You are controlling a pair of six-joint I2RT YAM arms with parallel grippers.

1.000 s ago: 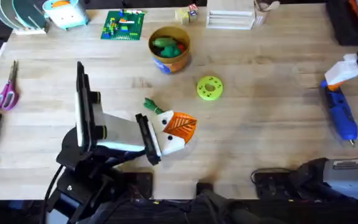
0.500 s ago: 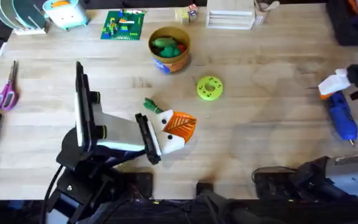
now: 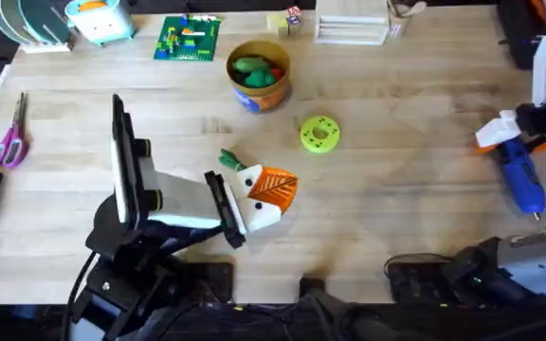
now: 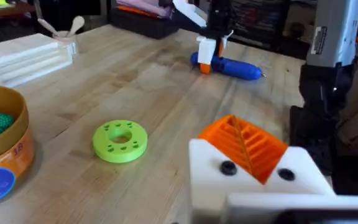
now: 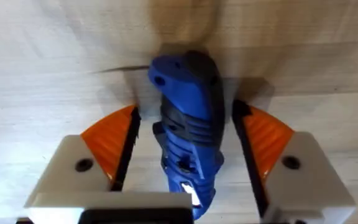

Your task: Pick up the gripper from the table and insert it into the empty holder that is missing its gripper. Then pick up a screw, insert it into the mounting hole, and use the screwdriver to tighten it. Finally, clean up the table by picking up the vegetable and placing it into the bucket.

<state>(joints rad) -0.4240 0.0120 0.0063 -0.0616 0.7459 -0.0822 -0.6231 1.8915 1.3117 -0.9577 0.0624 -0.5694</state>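
The right gripper (image 3: 512,133) sits at the right edge of the overhead frame, over the upper end of the screwdriver (image 3: 521,177), which lies flat on the table (image 3: 406,189) with its thin bit toward the lower right. In the right wrist view the right gripper (image 5: 191,140) is spread wide: the blue screwdriver (image 5: 188,149) body lies between the two orange ribbed pads (image 5: 114,146), with a visible gap on each side, so neither pad touches it. The left gripper (image 3: 259,199) rests low near the centre of the overhead frame, its white finger blocks and orange gripper pads (image 3: 275,186) pointing right; its fingers are closed. In the left wrist view the left gripper's white finger blocks fill the lower right, closed together with their orange ribbed pads meeting and a dark screw on each block. The vegetable (image 3: 231,160), dark green and thin, lies on the table just to the upper left of the left gripper. The bucket (image 3: 258,74) stands in the upper centre of the overhead frame and holds green items. A lime-green disc (image 3: 319,134) with holes lies between the bucket and the left gripper, to the right of both. Purple-handled scissors (image 3: 10,134) lie at the left edge.
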